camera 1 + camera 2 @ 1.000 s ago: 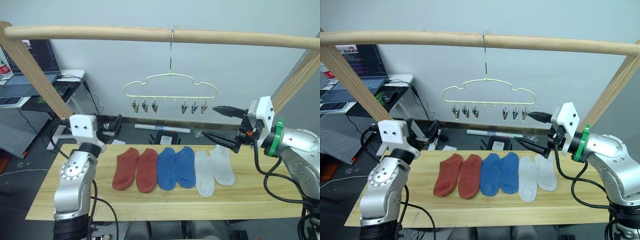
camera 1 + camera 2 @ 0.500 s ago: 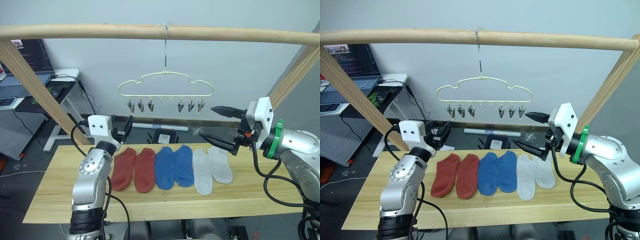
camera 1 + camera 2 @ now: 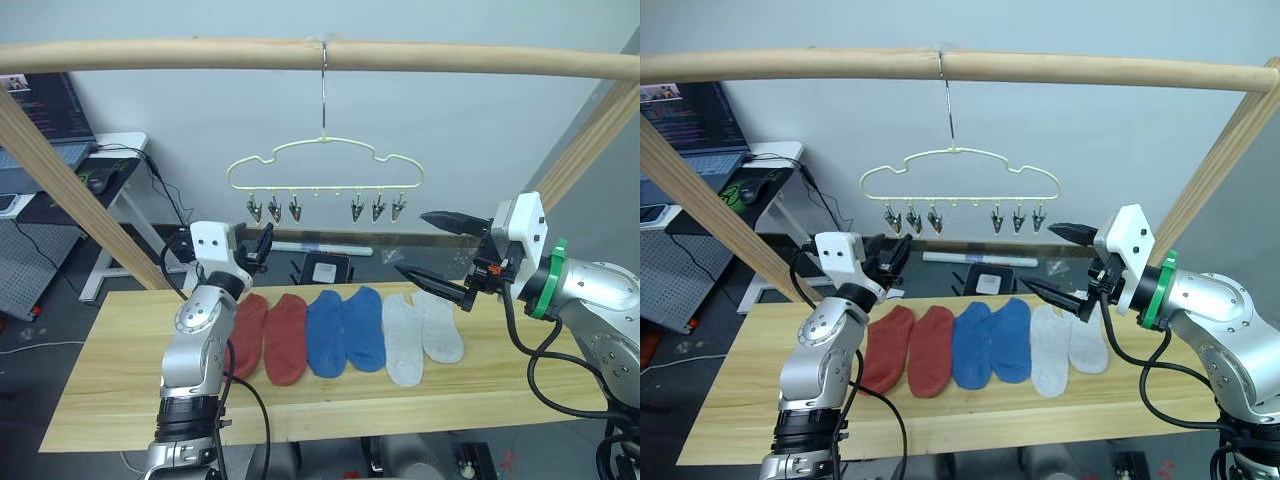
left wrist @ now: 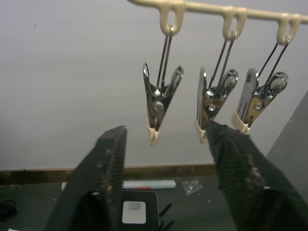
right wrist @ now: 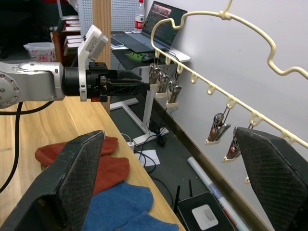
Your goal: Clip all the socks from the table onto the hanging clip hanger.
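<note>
Six socks (image 3: 345, 335) lay in a row on the table (image 3: 100, 380) w/ none clipped, while the left gripper (image 3: 262, 245) and right gripper (image 3: 432, 248), both open and empty, hovered below the clip hanger (image 3: 322, 170), likely readying a pick.

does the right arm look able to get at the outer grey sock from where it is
Probably yes. The right gripper hangs open well above the grey sock, which lies flat at the row's right end on the table, with nothing between them.

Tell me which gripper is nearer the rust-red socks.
Left. The left gripper hovers well above the table at the rust-red socks' end; the right gripper is past the grey socks, at the row's other end.
</note>
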{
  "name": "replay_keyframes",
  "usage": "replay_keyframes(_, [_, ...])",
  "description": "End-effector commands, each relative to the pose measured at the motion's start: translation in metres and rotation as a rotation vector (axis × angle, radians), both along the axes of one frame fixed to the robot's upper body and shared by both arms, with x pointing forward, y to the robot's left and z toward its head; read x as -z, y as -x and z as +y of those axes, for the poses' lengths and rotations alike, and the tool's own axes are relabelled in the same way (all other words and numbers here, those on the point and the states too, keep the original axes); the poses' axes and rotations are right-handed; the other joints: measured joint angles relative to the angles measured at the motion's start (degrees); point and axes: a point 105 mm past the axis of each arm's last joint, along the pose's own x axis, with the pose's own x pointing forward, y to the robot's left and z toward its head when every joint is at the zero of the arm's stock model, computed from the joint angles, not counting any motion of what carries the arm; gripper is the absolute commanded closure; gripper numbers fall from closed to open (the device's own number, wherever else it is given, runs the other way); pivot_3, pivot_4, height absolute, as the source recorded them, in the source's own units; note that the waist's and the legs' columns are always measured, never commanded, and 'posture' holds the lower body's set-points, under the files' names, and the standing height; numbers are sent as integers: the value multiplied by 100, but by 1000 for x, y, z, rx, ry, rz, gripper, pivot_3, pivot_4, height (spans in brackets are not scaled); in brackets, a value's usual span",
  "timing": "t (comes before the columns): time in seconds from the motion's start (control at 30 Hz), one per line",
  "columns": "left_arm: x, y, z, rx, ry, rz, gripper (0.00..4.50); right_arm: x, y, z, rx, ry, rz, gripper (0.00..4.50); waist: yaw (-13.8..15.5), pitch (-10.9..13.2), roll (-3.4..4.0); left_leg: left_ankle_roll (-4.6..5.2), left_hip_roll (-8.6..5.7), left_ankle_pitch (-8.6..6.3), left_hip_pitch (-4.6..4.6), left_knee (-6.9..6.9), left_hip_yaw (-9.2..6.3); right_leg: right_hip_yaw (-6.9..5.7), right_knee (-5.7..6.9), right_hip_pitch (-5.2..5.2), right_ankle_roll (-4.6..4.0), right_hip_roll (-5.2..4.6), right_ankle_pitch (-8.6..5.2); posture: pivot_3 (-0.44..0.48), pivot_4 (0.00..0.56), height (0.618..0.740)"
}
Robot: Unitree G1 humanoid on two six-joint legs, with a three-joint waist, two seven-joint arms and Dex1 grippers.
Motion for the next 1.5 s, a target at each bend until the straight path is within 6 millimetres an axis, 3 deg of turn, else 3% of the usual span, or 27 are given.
replay_keyframes(0.03, [-15,-4,1,-3,-12,-60,2561,-10,6,1,-5,-5,-46,0,-3,12,-1,0,0,0,0,0,0,-1,0,0,0,0,0,-191,211,735])
replay_keyframes(0.6, [-25,-11,0,-22,19,-79,2561,-11,6,1,8,-11,-51,0,-8,53,-6,-2,0,-1,-54,0,-3,-3,-1,-47,2,0,1,-193,211,735])
replay_keyframes(1.5, [-46,-17,-9,-58,55,-157,2561,-13,6,-3,-4,17,-47,0,-7,56,-8,-2,-1,-1,-60,0,-6,-7,-5,-49,3,0,1,-190,210,735])
